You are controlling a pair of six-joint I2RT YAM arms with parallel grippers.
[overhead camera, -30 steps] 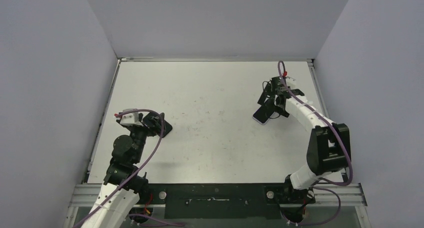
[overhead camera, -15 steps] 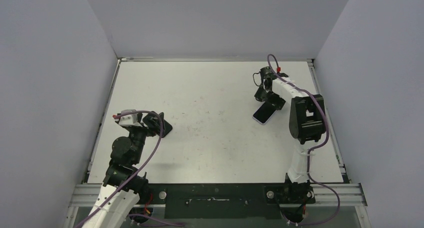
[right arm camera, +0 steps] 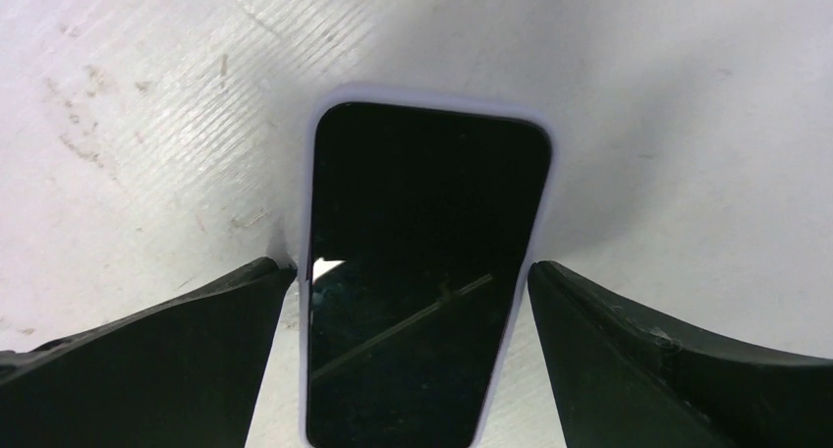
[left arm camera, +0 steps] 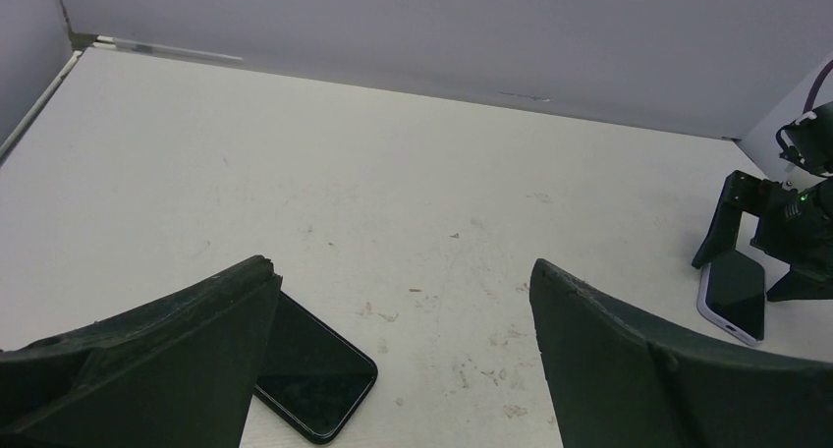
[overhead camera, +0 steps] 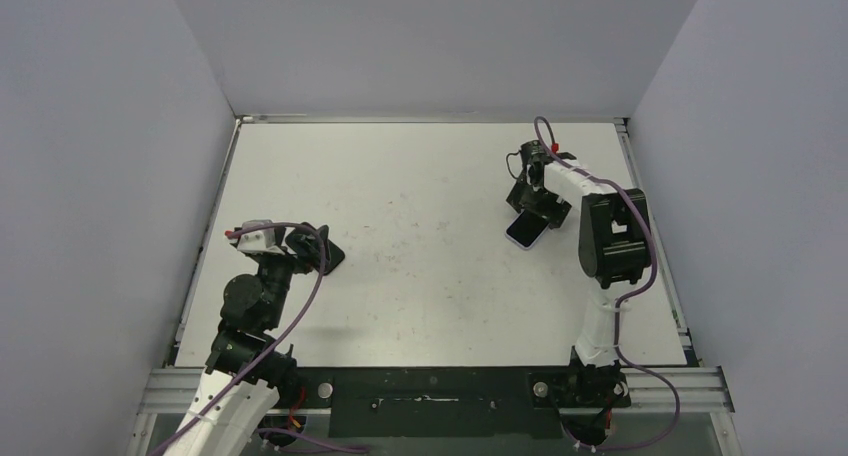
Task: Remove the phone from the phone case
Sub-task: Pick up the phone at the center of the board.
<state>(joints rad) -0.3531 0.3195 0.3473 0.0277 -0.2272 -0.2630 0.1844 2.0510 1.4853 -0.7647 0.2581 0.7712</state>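
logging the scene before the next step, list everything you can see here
cased phone: 1, black screen, flat and face up, far right of the table
case: 1, pale lilac, around that phone
black phone: 1, near left, face up
table: 1, white, scuffed
walls: 3, grey, around the table
cables: 2, purple, one along each arm
left claw: 1, black, open, over the black phone
right claw: 1, black, open, straddling the cased phone

no readable txt or labels anywhere
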